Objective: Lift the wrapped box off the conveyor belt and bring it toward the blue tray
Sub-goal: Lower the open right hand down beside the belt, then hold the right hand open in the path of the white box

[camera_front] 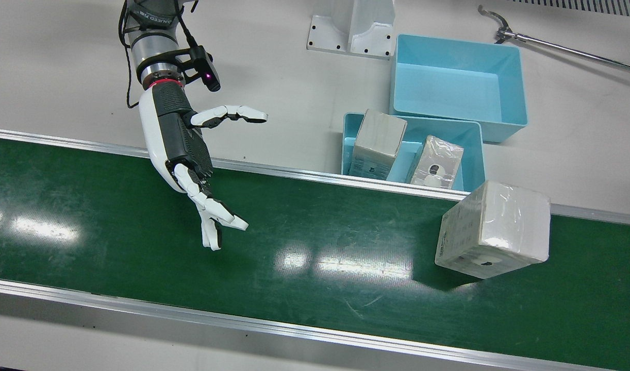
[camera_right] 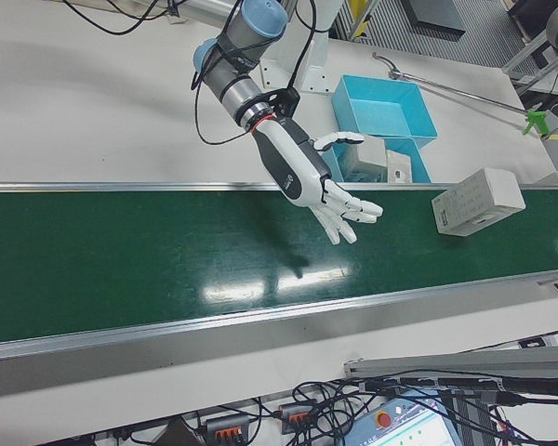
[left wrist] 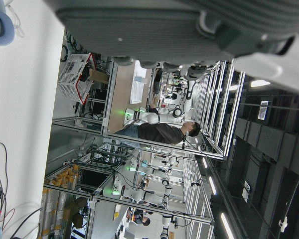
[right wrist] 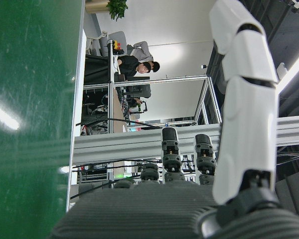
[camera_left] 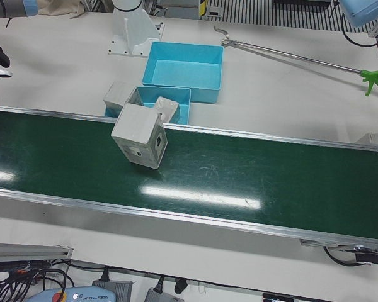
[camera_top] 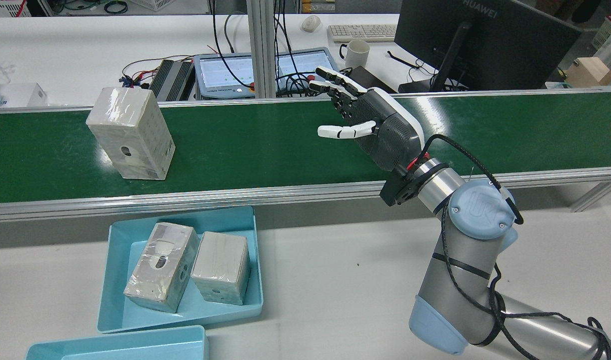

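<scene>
Not started: right hand (camera_front: 191,149) fingers spread, holding nothing, well apart from wrapped box (camera_front: 493,229) on conveyor belt (camera_front: 315,268); left hand's fingers are spread too.

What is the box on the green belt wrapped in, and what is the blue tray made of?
The wrapped box looks like pale cardboard under clear, shiny plastic film: it wrinkles and catches glints of light. The blue tray seems to be smooth moulded plastic, with thin, even walls and rounded corners. The conveyor belt looks like glossy rubber or vinyl, since the lamps reflect in it.
</scene>
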Robot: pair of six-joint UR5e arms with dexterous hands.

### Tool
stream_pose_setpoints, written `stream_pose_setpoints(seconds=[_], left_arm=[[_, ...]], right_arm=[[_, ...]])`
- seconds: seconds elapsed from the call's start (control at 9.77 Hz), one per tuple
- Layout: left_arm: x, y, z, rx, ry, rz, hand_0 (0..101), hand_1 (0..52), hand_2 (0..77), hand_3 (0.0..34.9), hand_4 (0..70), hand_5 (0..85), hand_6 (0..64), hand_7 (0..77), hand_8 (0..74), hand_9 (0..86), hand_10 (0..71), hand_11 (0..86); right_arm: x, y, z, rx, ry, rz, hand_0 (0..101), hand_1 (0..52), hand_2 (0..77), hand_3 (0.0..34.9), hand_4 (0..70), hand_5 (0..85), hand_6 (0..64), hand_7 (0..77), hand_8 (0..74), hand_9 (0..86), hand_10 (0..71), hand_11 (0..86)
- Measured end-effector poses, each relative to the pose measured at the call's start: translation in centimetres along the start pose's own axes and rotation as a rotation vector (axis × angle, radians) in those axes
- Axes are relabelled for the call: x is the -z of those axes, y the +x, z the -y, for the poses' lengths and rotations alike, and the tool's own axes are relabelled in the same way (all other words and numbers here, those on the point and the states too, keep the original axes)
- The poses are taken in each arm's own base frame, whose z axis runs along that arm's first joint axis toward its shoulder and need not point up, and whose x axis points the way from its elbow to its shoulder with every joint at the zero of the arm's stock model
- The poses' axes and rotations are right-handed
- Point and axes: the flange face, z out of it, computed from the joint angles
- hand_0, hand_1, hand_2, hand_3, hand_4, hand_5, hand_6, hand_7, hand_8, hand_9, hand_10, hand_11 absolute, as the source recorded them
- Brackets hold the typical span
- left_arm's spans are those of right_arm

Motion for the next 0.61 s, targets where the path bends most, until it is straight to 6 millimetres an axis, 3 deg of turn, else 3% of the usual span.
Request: stream_pose_setpoints(seconds=[0.61], left_arm=[[0.0, 0.0, 0.0, 0.0, 0.0, 0.0, 0, 0.0, 0.5, 0.0, 0.5, 1.1, 0.5, 0.5, 0.5, 0.0, 0.0, 0.5]], right_arm=[[-1.0, 1.7, 0.5, 0.005, 0.018, -0.006, 47, 17.5, 21.3, 0.0, 12.0, 13.6, 6.5, 18.5, 3.3, 4.4, 0.0, 1.1]])
